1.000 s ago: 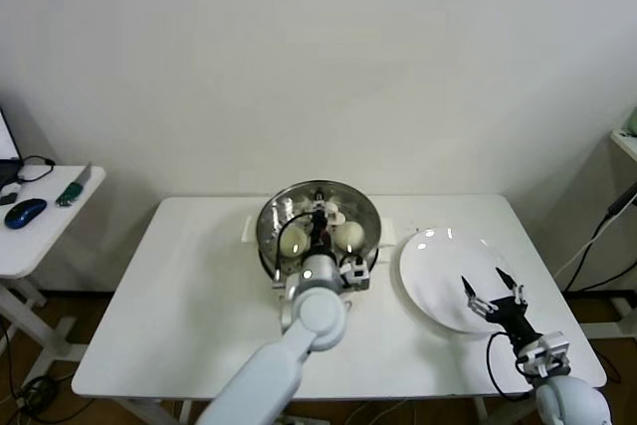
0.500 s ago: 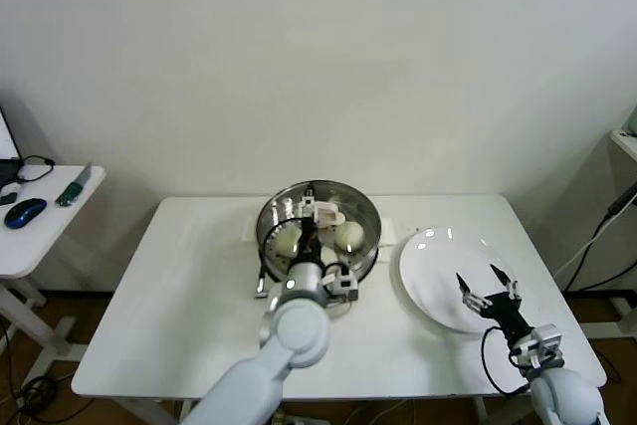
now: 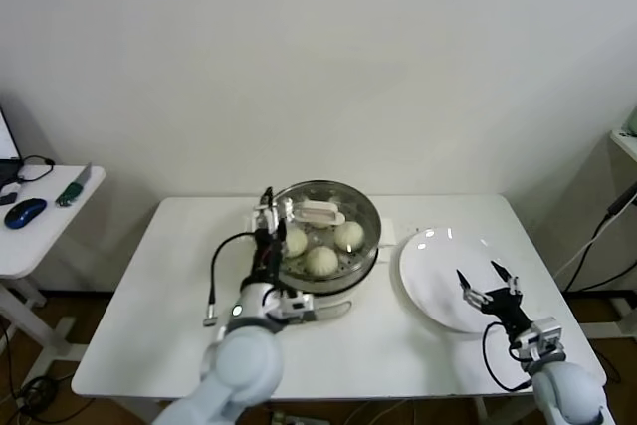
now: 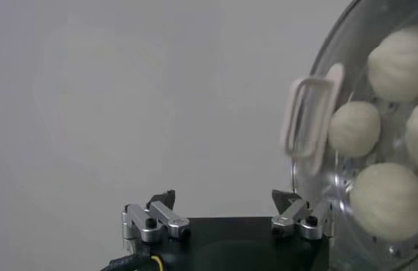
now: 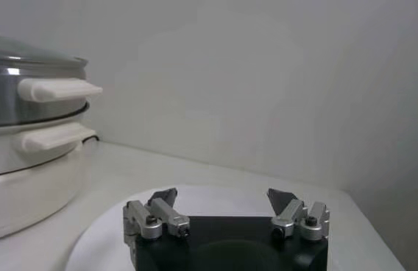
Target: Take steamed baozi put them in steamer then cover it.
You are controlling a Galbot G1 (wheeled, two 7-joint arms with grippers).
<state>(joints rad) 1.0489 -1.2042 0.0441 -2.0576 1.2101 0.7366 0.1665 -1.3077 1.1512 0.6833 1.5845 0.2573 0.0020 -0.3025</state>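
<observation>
We see the white table (image 3: 149,296) carrying the steamer (image 3: 366,214), with the cover (image 3: 343,194) on it and three baozi (image 3: 320,260) visible through the glass in the head view, four from the left wrist. One empty plate (image 3: 438,276) lies just beside the steamer on the right. The left arm rises at the steamer's left edge, its gripper (image 3: 267,208) spread wide, holding nothing. The right gripper (image 3: 488,281) hovers over the plate, fingers apart, empty
</observation>
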